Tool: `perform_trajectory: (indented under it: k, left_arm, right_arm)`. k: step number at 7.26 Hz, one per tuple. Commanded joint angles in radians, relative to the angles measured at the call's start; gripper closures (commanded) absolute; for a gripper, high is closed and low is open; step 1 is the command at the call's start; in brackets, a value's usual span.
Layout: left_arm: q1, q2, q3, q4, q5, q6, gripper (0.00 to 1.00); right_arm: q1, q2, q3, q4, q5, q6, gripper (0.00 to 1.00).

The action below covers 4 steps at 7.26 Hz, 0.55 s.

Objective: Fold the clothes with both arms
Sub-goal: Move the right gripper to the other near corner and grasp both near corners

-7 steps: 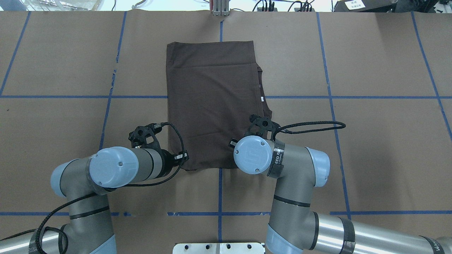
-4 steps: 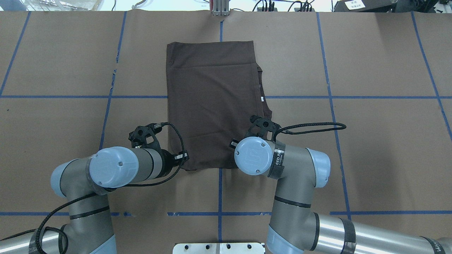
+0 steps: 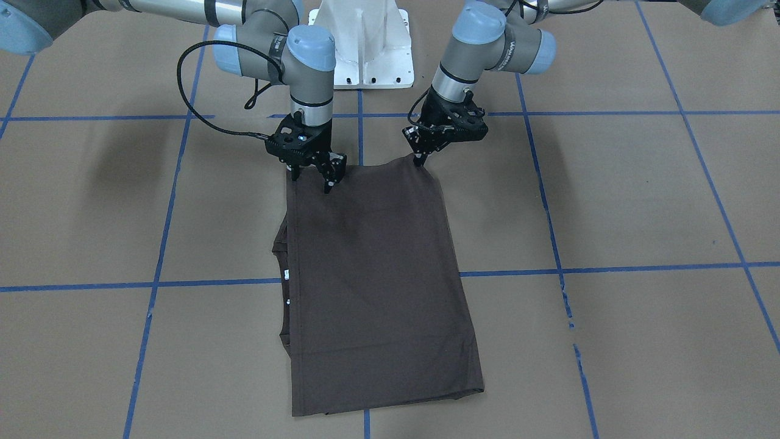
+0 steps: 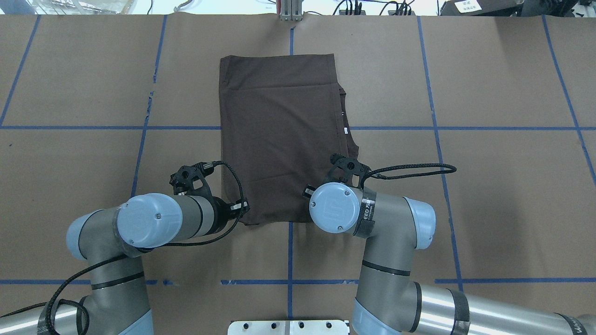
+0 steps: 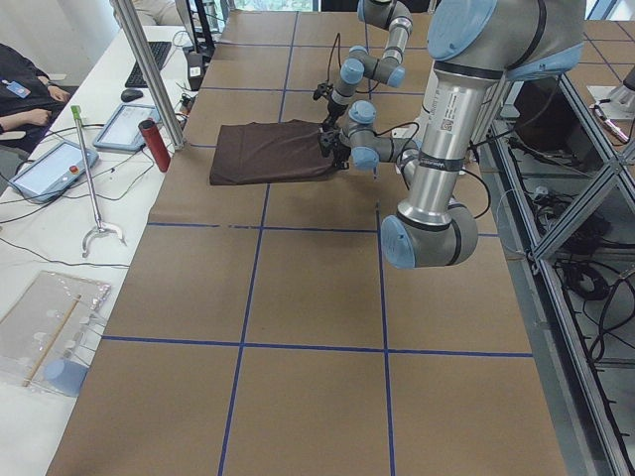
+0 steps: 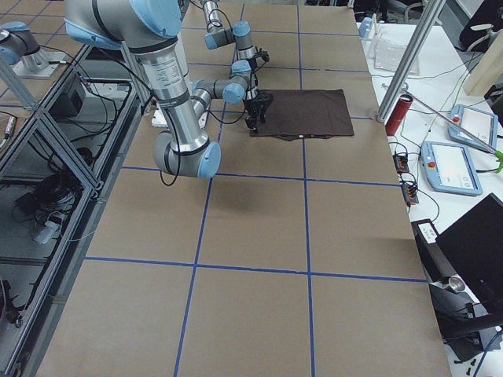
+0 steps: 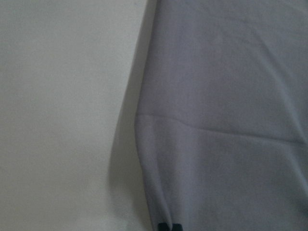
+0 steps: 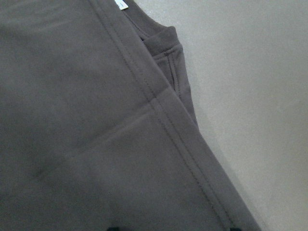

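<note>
Left gripper point(image 3: 420, 160), black and two-fingered, at the end of the silver-grey tubular left arm point(image 3: 487, 42) with light blue joint caps: fingers drawn together, nipping one near corner of the dark brown short-sleeved T-shirt point(image 3: 372, 274). Corner raised a little off the surface below. Through this wrist's camera, cloth sloping up to a dark fingertip point(image 7: 166, 226) at the bottom edge of the view, with pale tabletop off to one side.

Right gripper point(image 3: 311, 182), same black two-finger build, on the matching right arm point(image 3: 308, 61): fingers spread wide and pointing down, tips at the shirt's other near corner. Cloth lying across the gap between them, nothing clamped. Pressing on the fabric or just above it: cannot tell.

T-shirt folded into a long flat rectangle, stretching away from both grippers across the brown paper-covered table point(image 3: 609, 195) with its blue tape grid. Near short edge running from one gripper to the other. On the right gripper's outer side, an under layer point(image 3: 279, 247) with a stitched hem poking out past the folded edge. Small white tags point(image 3: 286, 275) on that same edge, farther out from the gripper. Behind both grippers, between the two arms, a white bolted pedestal base point(image 3: 365, 49).
</note>
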Motion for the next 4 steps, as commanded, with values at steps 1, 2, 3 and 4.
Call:
perform_trajectory:
  k: [1, 2, 3, 4]
  left_arm:
    - [0.0, 0.001, -0.003, 0.0, 0.0, 0.0, 1.0]
    - [0.0, 0.001, -0.003, 0.0, 0.0, 0.0, 1.0]
    - [0.0, 0.001, -0.003, 0.0, 0.0, 0.0, 1.0]
    - [0.0, 0.001, -0.003, 0.0, 0.0, 0.0, 1.0]
  right_arm:
    - [-0.004, 0.001, -0.002, 0.0, -0.01, 0.004, 0.27]
    - [-0.004, 0.004, -0.002, 0.009, -0.023, 0.019, 0.58]
    - [-0.004, 0.003, 0.001, 0.015, -0.026, 0.04, 1.0]
    - [-0.005, 0.006, 0.002, 0.015, -0.027, 0.042, 1.0]
